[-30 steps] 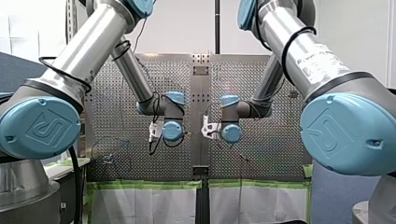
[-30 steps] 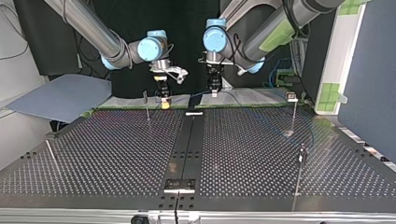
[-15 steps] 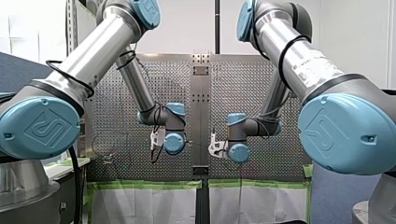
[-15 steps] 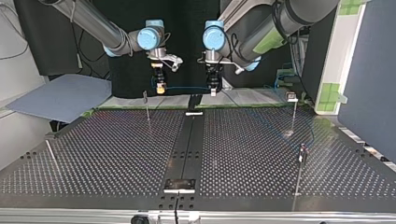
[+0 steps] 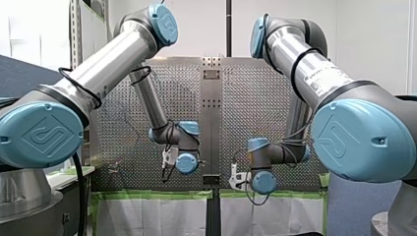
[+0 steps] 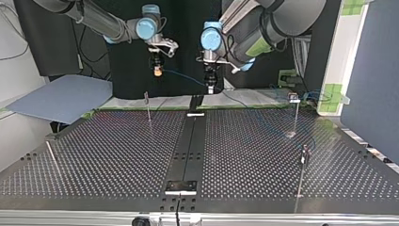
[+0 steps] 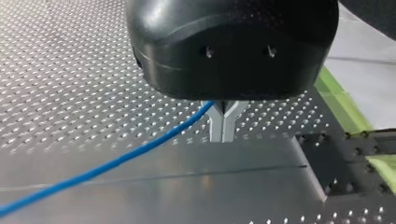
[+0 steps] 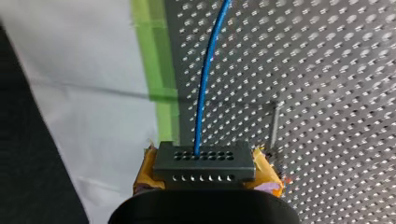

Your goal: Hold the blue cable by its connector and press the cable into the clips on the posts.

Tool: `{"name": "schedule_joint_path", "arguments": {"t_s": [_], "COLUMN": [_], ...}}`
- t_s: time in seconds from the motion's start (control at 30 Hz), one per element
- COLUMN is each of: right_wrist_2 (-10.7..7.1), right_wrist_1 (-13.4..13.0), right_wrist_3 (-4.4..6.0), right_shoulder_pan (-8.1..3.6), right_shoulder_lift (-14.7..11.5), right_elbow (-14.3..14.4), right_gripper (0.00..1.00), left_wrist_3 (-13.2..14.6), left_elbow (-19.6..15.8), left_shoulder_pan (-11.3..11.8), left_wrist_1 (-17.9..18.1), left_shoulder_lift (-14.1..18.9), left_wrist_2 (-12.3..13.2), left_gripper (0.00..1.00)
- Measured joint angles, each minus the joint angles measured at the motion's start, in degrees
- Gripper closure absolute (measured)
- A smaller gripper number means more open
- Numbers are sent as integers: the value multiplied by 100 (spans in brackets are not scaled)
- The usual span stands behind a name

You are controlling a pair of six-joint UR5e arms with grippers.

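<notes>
A perforated metal surface point(image 6: 117, 155), seen from across it. Nearest, at the top view's right, stands a thin post point(image 6: 301, 174). Behind it a second post point(image 6: 296, 115) carries a small clip point(image 6: 293, 97), and a third post point(image 6: 148, 107) stands toward the left. No box, tray or other container shows. The clips are the only holders, and they are too small to tell whether anything sits in them.

Past the far edge, both arms hang in the air, apart from every post. The robot's left fingers point(image 7: 223, 122), bare metal, are pinched narrow on the blue cable point(image 7: 102, 169). The right fingers point(image 6: 158, 71) clamp the dark connector point(image 8: 204, 161) between yellow pads point(image 8: 267, 170), and the cable leaves the connector's face. The held stretch spans between the two arms, clear of the clips.

Likely troubles: the thin cable could slide through the metal pinch and go slack. A hard pull might strain it at the connector. A slightly off approach could push a slender post aside and miss its clip.
</notes>
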Motion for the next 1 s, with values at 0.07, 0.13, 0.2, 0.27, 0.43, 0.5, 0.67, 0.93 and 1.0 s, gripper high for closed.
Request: {"name": "schedule_joint_path", "arguments": {"t_s": [0.07,0.13,0.2,0.27,0.43,0.5,0.67,0.93,1.0], "right_wrist_2": [-43,-79,-95,-100,-112,-141,-330,-703,-751], "right_wrist_1": [11,36,77,116,207,261,302,291,283], "right_wrist_3": [-17,-55,-105,-136,-158,-177,-241,-372,-375], "right_shoulder_pan": [-54,-136,-229,-297,-463,-540,-767,-1176,-1288], "right_shoulder_lift": [6,6,5,4,2,2,2,-5,-7], "right_elbow": [77,170,243,253,118,38,-53,-77,-90], "right_gripper": [100,100,100,100,100,100,100,100,100], "left_wrist_3": [39,64,96,133,192,234,313,239,202], "left_elbow": [77,175,269,353,598,670,782,1058,1126], "left_shoulder_pan": [-51,-117,-187,-247,-418,-473,-596,-799,-844], "left_wrist_1": [3,0,-12,-46,-126,-141,-181,-267,-303], "left_shoulder_lift": [-88,-190,-287,-370,-632,-737,-981,-1288,-1306], "left_wrist_2": [-19,-31,-38,-47,-77,-109,-172,-258,-278], "left_gripper": [100,100,100,100,100,100,100,100,100]}}
